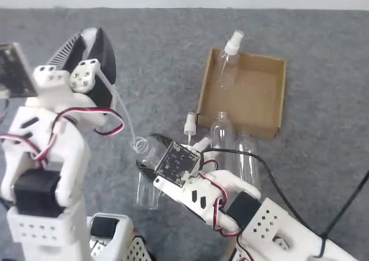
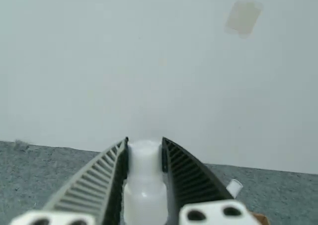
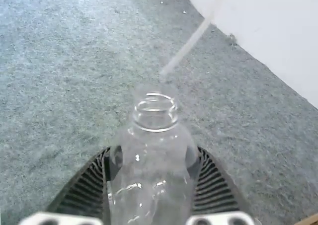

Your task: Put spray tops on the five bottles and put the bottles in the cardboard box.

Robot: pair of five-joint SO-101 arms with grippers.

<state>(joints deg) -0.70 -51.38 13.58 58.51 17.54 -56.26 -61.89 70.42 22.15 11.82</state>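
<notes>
On the grey tabletop (image 1: 323, 71), the left gripper (image 2: 145, 146), clamped on a spray top (image 2: 145, 185), hangs far-left of the open bottle (image 3: 154, 125) that the right gripper (image 3: 153, 155) grips (neck pointing away), with the dip tube (image 1: 122, 114) slanting down and its tip just beside the mouth.

The bottle (image 3: 149, 155) is clear, spray top (image 2: 145, 180) white, cardboard box (image 1: 260, 102) brown, carpet (image 1: 155, 48) grey.
</notes>
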